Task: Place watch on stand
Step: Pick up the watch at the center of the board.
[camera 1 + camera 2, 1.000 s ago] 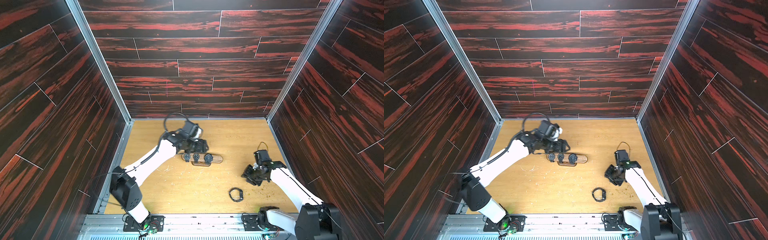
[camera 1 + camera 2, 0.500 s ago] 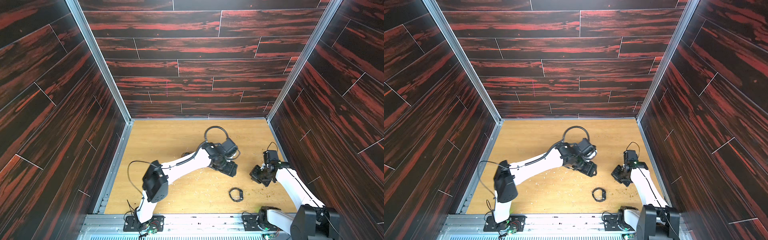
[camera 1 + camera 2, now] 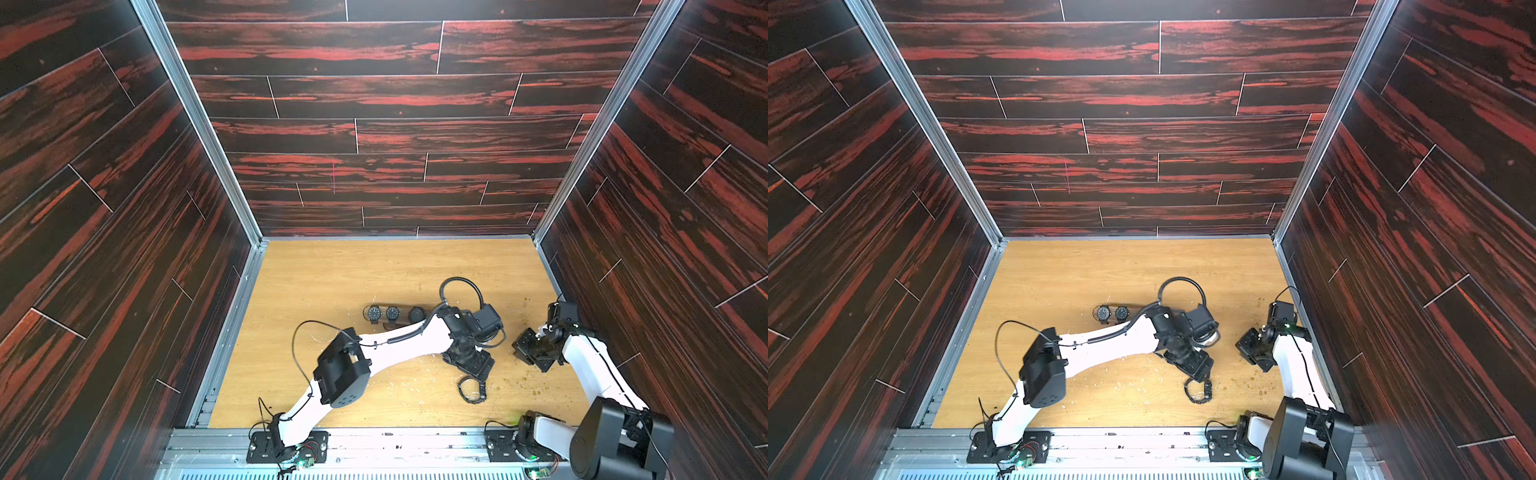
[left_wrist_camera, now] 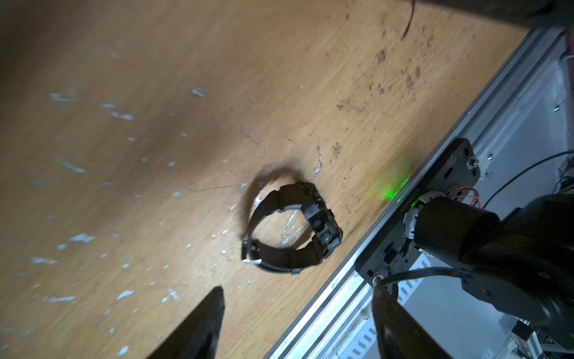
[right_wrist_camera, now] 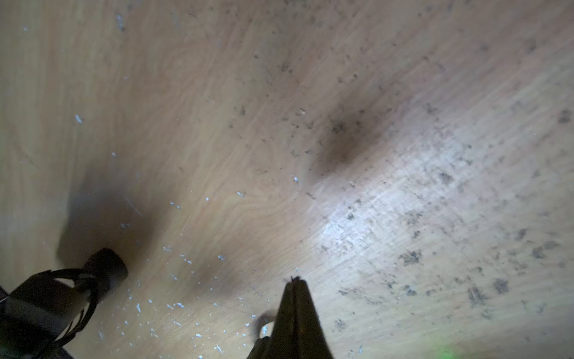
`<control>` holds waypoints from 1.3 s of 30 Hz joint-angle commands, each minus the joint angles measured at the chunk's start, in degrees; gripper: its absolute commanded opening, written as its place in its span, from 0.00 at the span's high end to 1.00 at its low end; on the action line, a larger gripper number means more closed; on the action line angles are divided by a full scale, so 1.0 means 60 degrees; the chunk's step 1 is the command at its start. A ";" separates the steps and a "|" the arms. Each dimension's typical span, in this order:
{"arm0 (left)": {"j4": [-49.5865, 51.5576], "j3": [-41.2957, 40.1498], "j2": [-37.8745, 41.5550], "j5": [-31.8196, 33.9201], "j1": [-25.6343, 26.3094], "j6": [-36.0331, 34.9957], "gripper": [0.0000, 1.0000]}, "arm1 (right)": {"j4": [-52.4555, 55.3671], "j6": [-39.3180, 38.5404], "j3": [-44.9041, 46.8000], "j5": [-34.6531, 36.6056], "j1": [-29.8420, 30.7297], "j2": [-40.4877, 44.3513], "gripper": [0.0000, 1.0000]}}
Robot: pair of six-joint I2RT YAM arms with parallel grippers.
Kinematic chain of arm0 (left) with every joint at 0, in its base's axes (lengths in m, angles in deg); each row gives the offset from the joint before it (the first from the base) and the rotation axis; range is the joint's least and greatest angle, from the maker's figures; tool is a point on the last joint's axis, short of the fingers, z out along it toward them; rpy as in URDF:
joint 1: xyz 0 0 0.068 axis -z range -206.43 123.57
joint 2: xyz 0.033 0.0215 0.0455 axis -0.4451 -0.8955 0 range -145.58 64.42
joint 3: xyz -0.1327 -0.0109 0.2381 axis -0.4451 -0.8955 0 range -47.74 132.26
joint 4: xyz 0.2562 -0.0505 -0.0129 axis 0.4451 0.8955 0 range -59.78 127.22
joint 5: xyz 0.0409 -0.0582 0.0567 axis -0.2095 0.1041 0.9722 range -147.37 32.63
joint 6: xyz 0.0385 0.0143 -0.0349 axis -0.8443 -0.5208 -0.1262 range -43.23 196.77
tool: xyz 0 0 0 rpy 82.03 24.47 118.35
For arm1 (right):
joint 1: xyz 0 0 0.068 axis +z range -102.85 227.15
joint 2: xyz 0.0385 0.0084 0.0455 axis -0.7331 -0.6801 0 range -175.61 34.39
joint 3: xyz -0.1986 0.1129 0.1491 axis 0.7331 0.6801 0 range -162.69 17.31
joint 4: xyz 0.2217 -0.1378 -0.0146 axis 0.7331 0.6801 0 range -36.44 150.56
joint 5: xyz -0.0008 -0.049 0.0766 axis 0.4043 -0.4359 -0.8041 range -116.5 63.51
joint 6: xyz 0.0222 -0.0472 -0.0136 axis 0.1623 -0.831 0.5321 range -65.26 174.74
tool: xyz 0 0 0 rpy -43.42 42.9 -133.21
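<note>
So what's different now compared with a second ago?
The left gripper swung from the stand across to just above the loose watch, jaws open, not gripping it yet. The right gripper closed, empty, and its arm pulled back a little. The loose watch and the three watches on the stand stayed put.

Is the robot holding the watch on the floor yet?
No, the watch lies on the wood by itself, and the left gripper is open with nothing between its fingers.

Both top views look down from high on the table [image 3: 332, 270]; wrist cameras face it closely.
</note>
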 commanded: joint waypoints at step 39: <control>0.0643 0.1825 -0.2116 -0.0810 0.0471 0.0628 0.83 | -0.0325 -0.0342 0.0221 -0.0839 -0.0051 0.0308 0.86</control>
